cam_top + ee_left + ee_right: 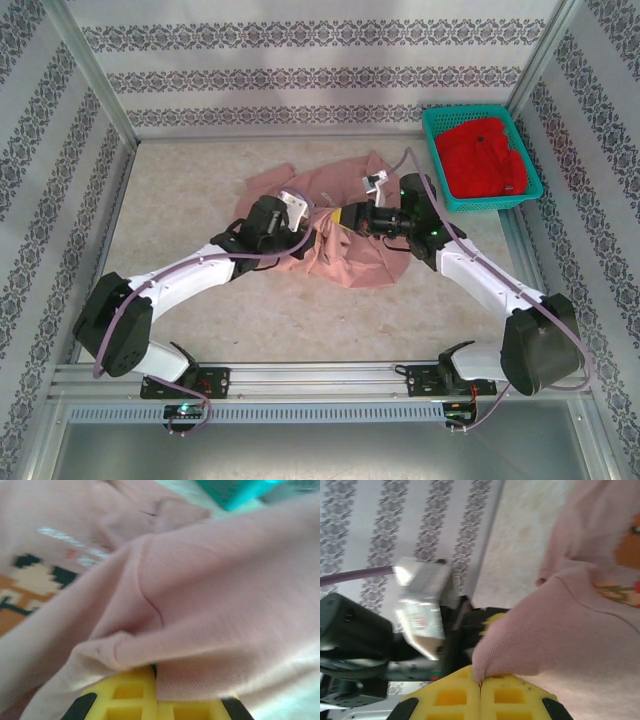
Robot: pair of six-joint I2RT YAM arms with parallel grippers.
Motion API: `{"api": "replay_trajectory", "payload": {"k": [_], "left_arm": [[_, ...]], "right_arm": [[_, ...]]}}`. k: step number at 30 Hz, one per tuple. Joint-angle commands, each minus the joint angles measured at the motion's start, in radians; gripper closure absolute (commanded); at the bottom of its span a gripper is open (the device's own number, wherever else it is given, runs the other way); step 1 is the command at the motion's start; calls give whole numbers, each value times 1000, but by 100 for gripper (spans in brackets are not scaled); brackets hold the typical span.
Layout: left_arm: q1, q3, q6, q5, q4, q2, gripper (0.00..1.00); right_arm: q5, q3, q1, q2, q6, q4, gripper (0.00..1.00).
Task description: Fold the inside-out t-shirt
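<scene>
Dusty salmon-pink, short-sleeved cloth t-shirt (350, 262), shown crumpled at mid-bench (190, 190). The left pincer (155, 672) and right pincer (480, 682) are each pressed together on a small fold of its cloth. Likely fault: such shallow bites may be pulled free under tension, or extra layers dragged along, spoiling the fold.
</scene>
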Motion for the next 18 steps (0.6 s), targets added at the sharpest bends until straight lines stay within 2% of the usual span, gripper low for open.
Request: {"api": "replay_trajectory", "payload": {"k": [1,2,3,5,10,12,14,18], "left_arm": [[37,-69,-123,519,212,-88,100],[43,-108,-190,598,304,-103,100],[46,-138,-232,636,359,-117,100],[54,-171,-256,653,379,-156,100],[64,-171,-254,639,326,-189,100],[65,-158,-250,637,307,-180,100],[66,-150,-250,634,299,-171,100],[67,-131,-259,620,276,-159,100]], "right_arm": [[268,76,-5,-44,-244,-331,89],[358,94,5,-43,-296,-386,80],[419,104,13,-42,-331,-418,76],[507,95,32,-54,-420,-465,67],[483,-90,157,-201,-587,-386,53],[552,-150,231,-243,-623,-382,43],[594,-201,258,-262,-639,-366,40],[626,-292,267,-323,-648,-306,39]]}}
